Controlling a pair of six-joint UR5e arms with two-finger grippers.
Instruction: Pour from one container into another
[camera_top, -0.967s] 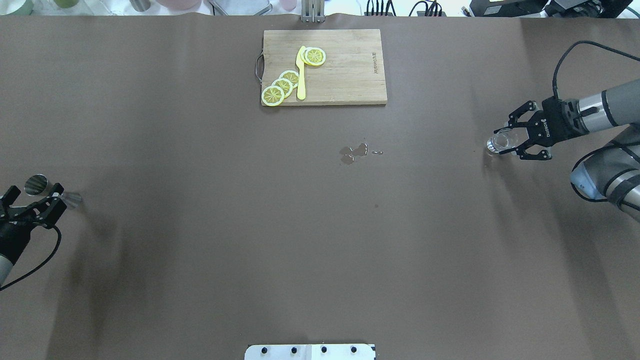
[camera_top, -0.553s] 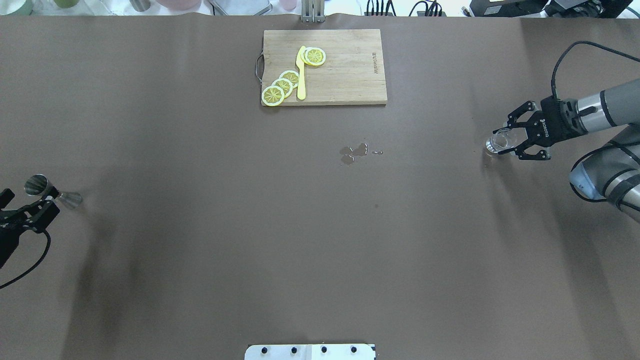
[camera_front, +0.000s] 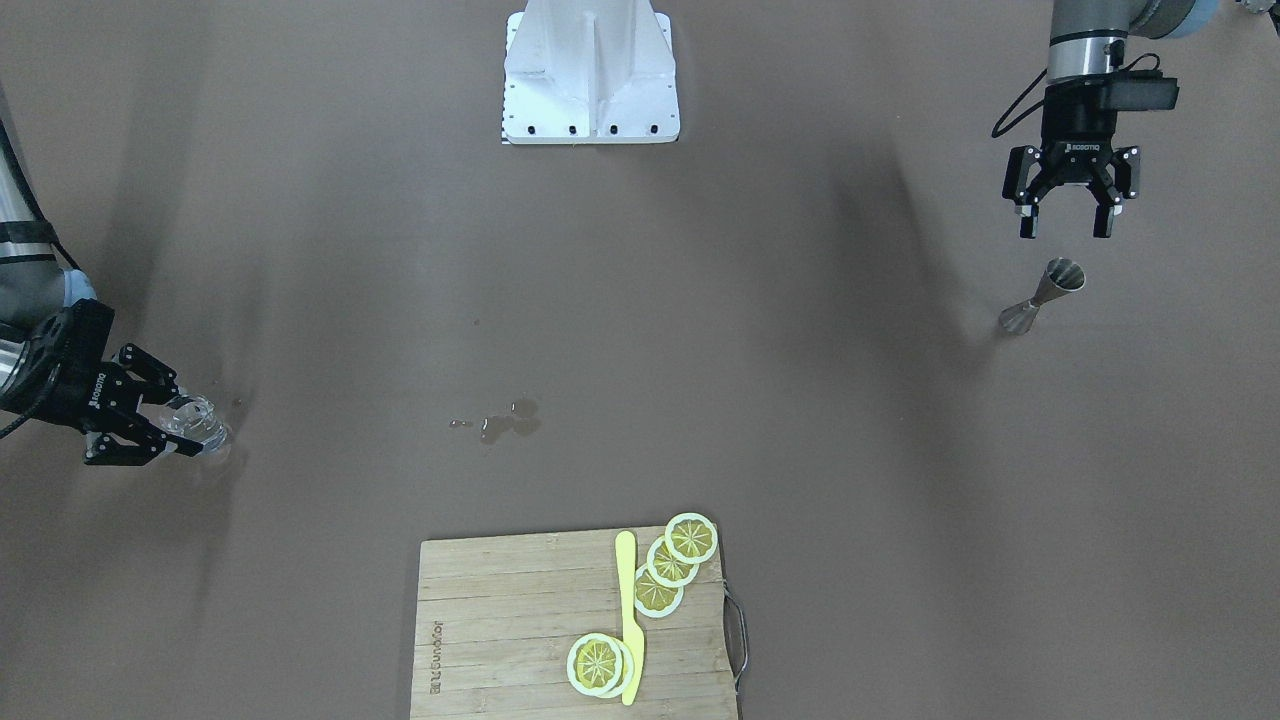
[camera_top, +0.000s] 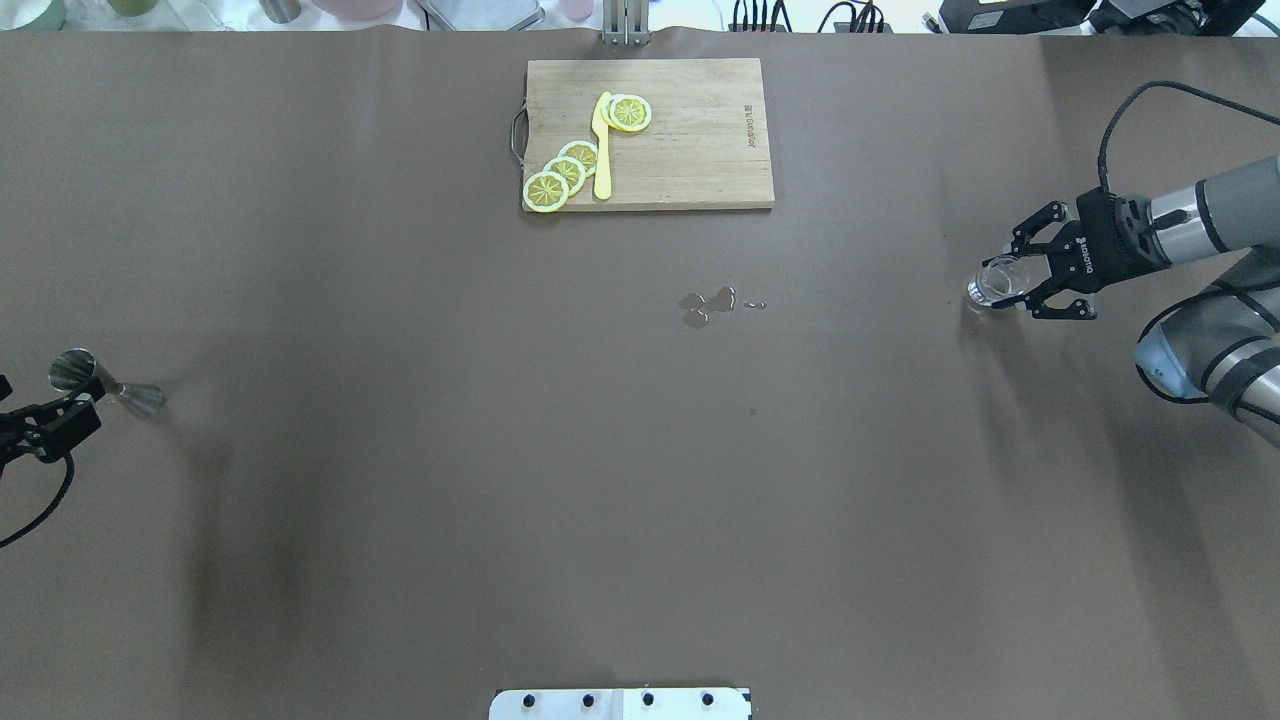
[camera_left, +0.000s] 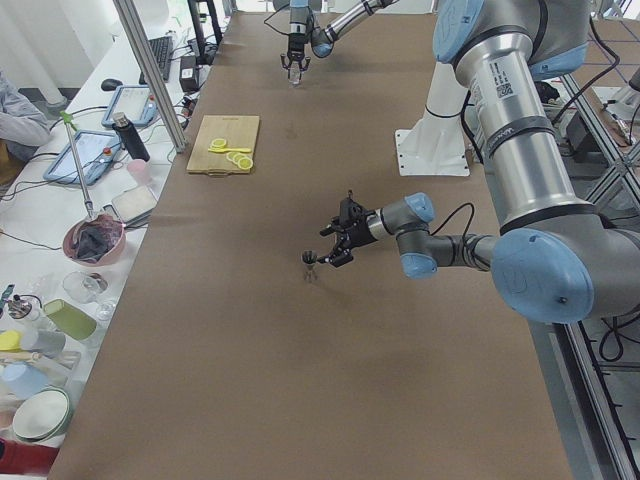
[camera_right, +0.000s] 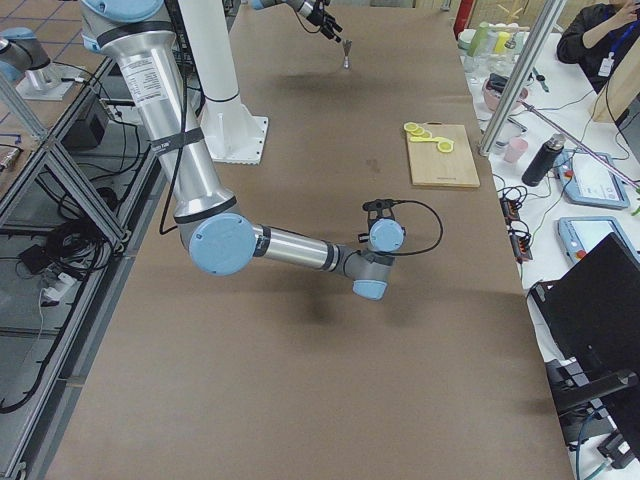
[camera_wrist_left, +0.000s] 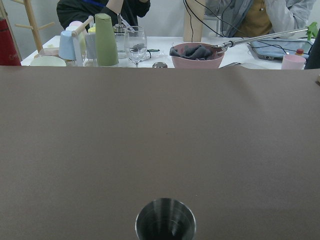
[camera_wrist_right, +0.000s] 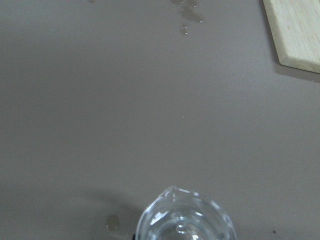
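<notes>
Where the brown paper-covered table (camera_top: 400, 480) meets the overhead view's left edge, the left gripper (camera_front: 1066, 228) hovers with its black jaws spread wide and gripping nothing, fingertips aimed at the jigger (camera_top: 105, 384) yet apart from it. That jigger stands upright on the paper, a grey brushed-metal hourglass of two cones joined at a narrow waist; the left wrist camera looks down into its dark, round upper cup. Further right, out on the open paper roughly between the two vessels, lies a small puddle (camera_top: 712, 304) of clear liquid in a few glossy blobs. Behind it, at the table's far edge, sits a pale wooden cutting board (camera_top: 700, 150) with a thin metal handle (camera_top: 518, 135) on its left end; flat yellow lemon slices (camera_top: 565, 172) overlap in a row near that end, with more by the tip of a yellow knife (camera_top: 602, 150) lying beside them. Well to the right, the tumbler (camera_top: 992, 284), short, round and transparent with a thick base, is clasped between the jaws of the right gripper (camera_top: 1020, 282), one black finger on each side of its wall. Whether its base rests on the paper cannot be told. A black cable (camera_top: 1130, 105) arcs over that arm's grey wrist.
</notes>
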